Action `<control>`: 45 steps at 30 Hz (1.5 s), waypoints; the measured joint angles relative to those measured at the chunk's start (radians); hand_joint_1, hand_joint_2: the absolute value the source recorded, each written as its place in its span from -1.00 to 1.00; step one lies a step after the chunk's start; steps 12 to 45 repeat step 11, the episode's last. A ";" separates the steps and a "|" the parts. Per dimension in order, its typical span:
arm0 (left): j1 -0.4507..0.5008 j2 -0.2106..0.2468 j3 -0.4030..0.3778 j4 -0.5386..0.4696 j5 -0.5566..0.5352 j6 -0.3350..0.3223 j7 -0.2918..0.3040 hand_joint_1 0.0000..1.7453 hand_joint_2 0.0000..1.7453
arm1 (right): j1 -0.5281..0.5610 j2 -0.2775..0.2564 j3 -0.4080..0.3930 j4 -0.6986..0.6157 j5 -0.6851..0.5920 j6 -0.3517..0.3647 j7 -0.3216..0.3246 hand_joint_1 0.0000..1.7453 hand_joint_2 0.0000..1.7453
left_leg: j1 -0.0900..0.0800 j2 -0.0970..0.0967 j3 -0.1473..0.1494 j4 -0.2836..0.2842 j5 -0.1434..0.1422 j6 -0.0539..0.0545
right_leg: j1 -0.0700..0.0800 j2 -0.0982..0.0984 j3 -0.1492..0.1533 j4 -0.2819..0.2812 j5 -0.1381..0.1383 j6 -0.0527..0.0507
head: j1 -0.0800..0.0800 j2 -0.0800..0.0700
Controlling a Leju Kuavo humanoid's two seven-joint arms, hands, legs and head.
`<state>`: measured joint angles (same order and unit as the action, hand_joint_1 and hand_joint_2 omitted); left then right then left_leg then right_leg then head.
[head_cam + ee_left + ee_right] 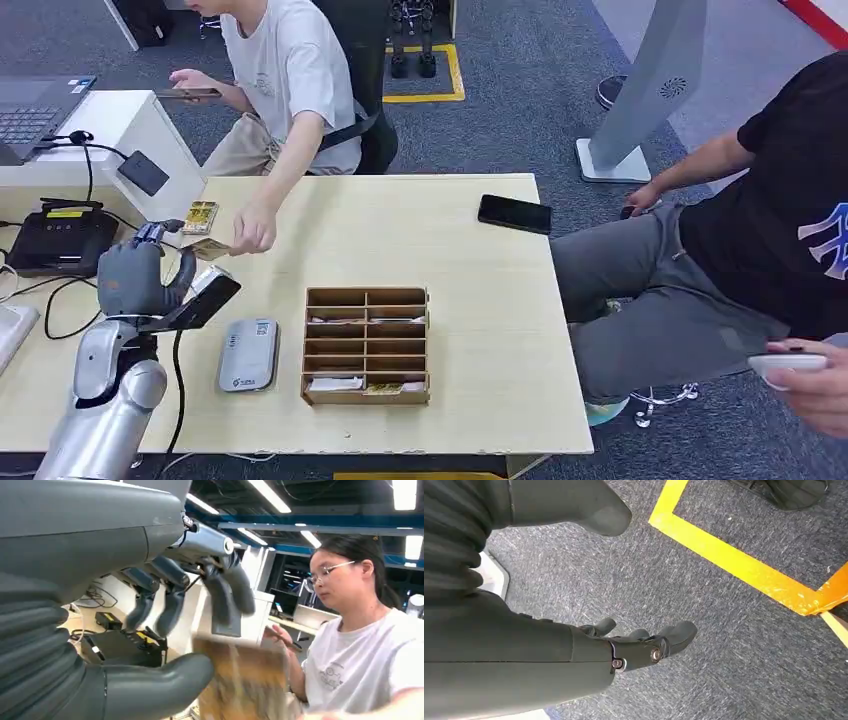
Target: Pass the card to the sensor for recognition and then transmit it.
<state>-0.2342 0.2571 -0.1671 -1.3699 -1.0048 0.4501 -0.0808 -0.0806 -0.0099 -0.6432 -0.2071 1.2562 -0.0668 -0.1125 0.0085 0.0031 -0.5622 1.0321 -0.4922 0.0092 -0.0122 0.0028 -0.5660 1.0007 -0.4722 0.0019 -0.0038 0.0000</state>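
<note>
Card [245, 680] — tan, yellow-patterned, blurred — in a person's hand [252, 230], just beyond left hand's [130, 275] spread, empty fingers [172, 605].

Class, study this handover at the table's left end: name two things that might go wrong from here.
The left hand looks open, so the card the person's hand offers may slip before the fingers close. The cable hanging by the left arm could snag on the way to the grey reader.

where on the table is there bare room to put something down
Bare table lies right of the wooden organizer, below the black phone, and along the middle strip above the organizer. Crowded: the left edge, around the left hand, grey card reader and card stack.
</note>
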 joint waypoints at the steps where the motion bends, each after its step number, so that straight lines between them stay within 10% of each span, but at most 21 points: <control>1: 0.005 0.000 0.005 0.000 0.003 0.004 -0.003 -1.00 1.00 | 0.001 0.000 0.000 0.000 0.000 0.000 0.000 -1.00 1.00 | 0.000 0.000 0.000 0.000 0.000 0.000 | 0.000 0.000 0.000 0.000 0.000 0.000 | 0.000 0.000; 11: 0.118 0.002 0.108 -0.032 0.083 0.078 -0.037 -1.00 1.00 | 0.009 0.000 -0.021 0.000 -0.014 -0.009 -0.008 -1.00 1.00 | 0.000 0.000 -0.001 0.000 0.000 0.000 | 0.000 0.000 0.000 0.000 0.000 0.000 | 0.000 0.000; 45: 0.118 0.002 0.108 -0.032 0.083 0.078 -0.037 -1.00 1.00 | 0.009 0.000 -0.021 0.000 -0.014 -0.009 -0.008 -1.00 1.00 | 0.000 0.000 -0.001 0.000 0.000 0.000 | 0.000 0.000 0.000 0.000 0.000 0.000 | 0.000 0.000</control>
